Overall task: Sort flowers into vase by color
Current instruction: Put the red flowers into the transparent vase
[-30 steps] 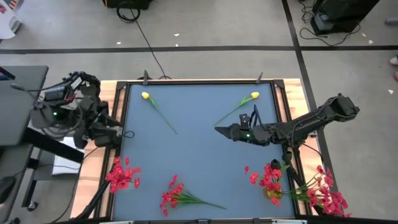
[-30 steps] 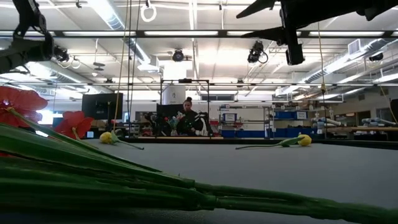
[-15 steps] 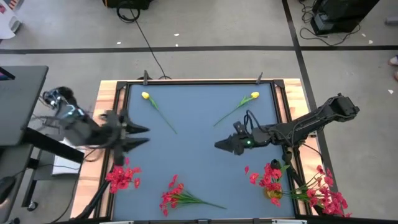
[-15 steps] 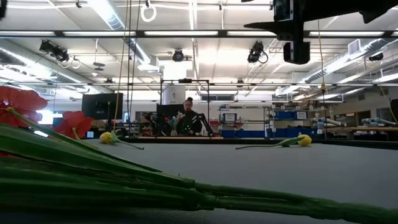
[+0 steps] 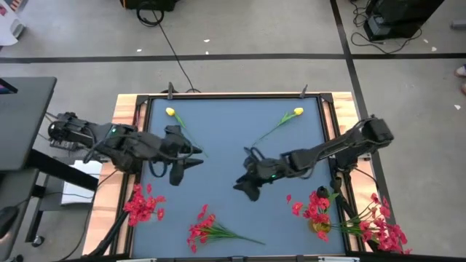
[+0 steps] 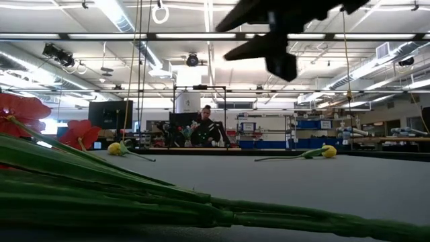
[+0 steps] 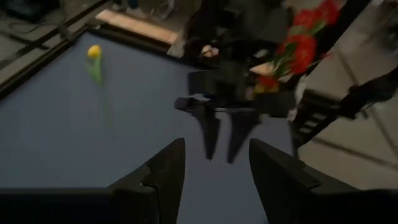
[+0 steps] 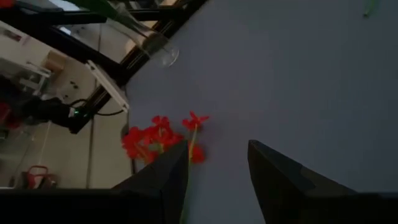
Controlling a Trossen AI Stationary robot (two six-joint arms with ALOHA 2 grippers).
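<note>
Two yellow tulips [image 5: 183, 128] [image 5: 282, 124] lie flat on the blue mat near the far edge. One red blossom bunch stands in a clear glass at the near left [image 5: 142, 205] and one lies at the near middle [image 5: 202, 227]. More red flowers [image 5: 317, 207] stand in a vase [image 5: 320, 227] at the near right corner. My left gripper [image 5: 193, 159] hangs open over the mat's left half, by the left tulip's stalk end. My right gripper [image 5: 242, 188] hangs open over the middle, pointing toward the near-left; the right wrist view shows red blossoms [image 8: 160, 140] lying beyond its fingers. Neither holds anything.
A clear glass [image 8: 155, 46] with green stalks in it stands by the table's edge. A black frame [image 5: 218, 97] and wooden strips [image 5: 122, 116] border the mat. Bare mat [image 5: 233, 138] lies between the grippers. A person [image 6: 203, 129] sits far behind the table.
My left gripper has swung from beyond the table's left edge in over the mat, toward the right, turning as it came. My right gripper has gone toward the near edge and a little left, sinking slightly and rolling. No flower has moved.
</note>
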